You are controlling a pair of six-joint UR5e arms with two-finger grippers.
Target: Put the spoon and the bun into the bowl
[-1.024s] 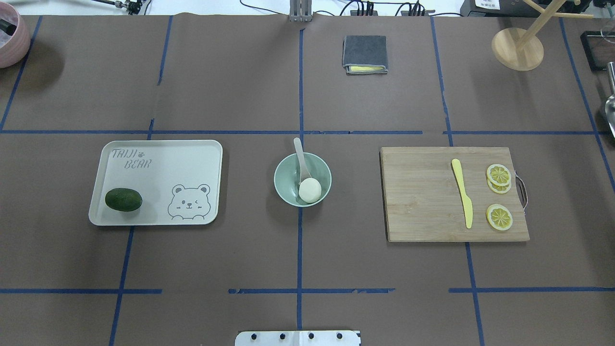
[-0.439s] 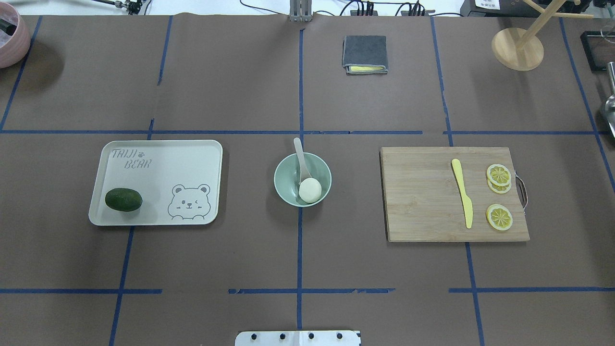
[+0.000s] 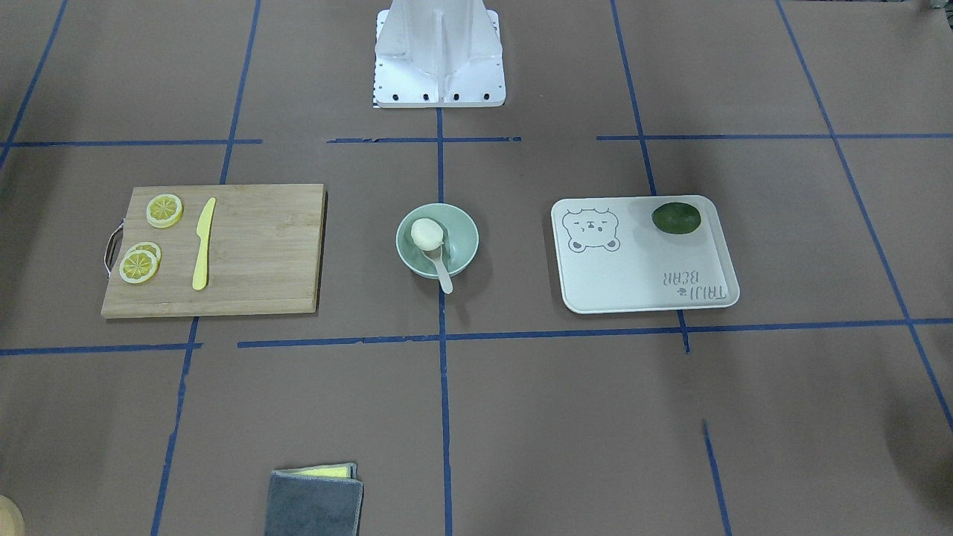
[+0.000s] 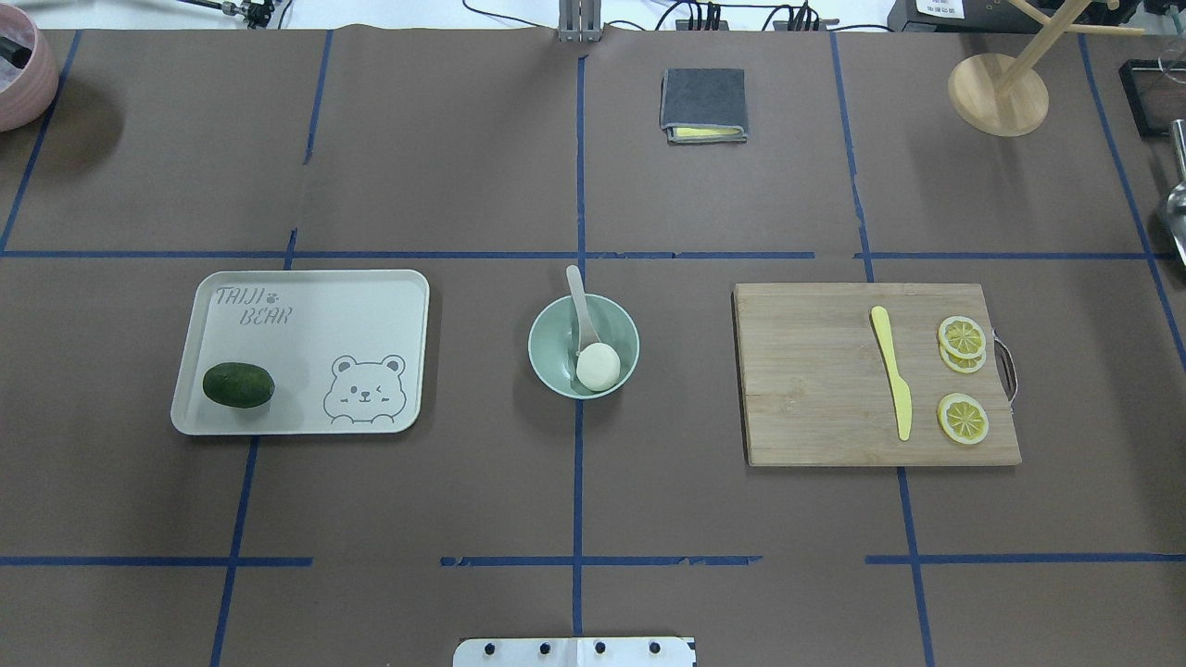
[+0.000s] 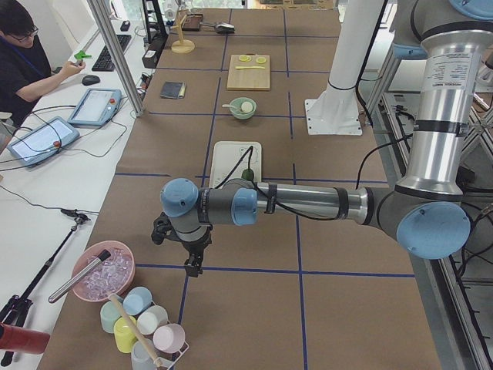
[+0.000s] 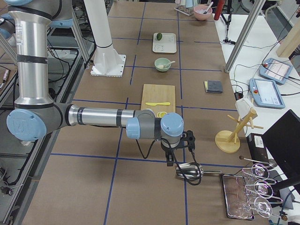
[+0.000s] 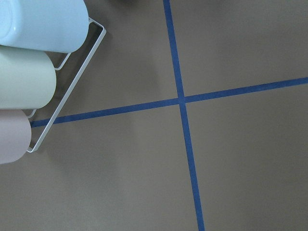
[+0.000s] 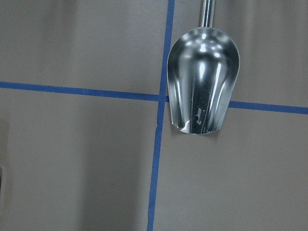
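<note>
The mint-green bowl (image 4: 547, 348) stands at the table's middle and also shows in the front view (image 3: 463, 235). The white bun (image 4: 598, 366) lies inside it (image 3: 427, 234). The pale spoon (image 4: 581, 301) rests in the bowl with its scoop beside the bun and its handle over the far rim (image 3: 444, 275). My left gripper (image 5: 191, 268) hangs over the table's left end, far from the bowl. My right gripper (image 6: 168, 161) hangs over the right end, above a metal scoop (image 8: 204, 86). Only the side views show them, and both are open.
A bear-print tray (image 4: 306, 324) with a dark green avocado (image 4: 238, 384) lies left of the bowl. A cutting board (image 4: 815, 371) with a yellow knife (image 4: 891, 371) and lemon slices (image 4: 962, 417) lies right. A folded cloth (image 4: 703, 104) and wooden stand (image 4: 998, 93) sit at the back. Cups (image 7: 29, 77) stand at the left end.
</note>
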